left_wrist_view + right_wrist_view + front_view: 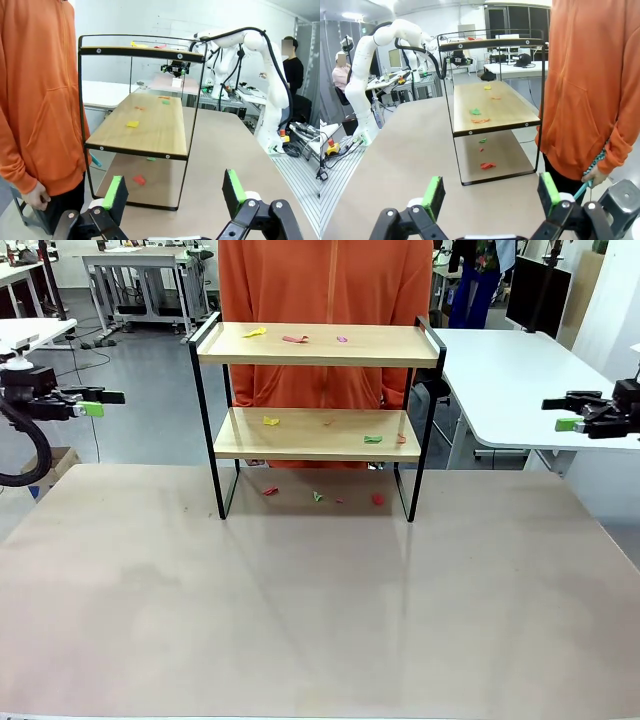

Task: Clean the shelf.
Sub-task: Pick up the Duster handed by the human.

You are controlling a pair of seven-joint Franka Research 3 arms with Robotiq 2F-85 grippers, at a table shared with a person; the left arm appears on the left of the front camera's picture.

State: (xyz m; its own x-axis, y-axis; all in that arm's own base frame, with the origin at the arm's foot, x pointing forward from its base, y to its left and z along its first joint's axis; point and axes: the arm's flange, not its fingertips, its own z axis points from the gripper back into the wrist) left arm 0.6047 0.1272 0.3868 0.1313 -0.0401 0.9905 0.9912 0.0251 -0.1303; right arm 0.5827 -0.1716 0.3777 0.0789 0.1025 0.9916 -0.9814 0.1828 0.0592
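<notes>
Jaws wide and empty on your left gripper (98,402) and right gripper (562,413), both out at the sides; the shelf (320,358) stands on the table's (300,600) far middle, coloured scraps (270,421) on both boards and underneath, so you've all the cleaning left, I'd say

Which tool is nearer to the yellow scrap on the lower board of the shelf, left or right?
Left. The left tool hangs open beyond the shelf's left end, the side where the yellow scrap lies; the right tool hangs open past the opposite end.
</notes>
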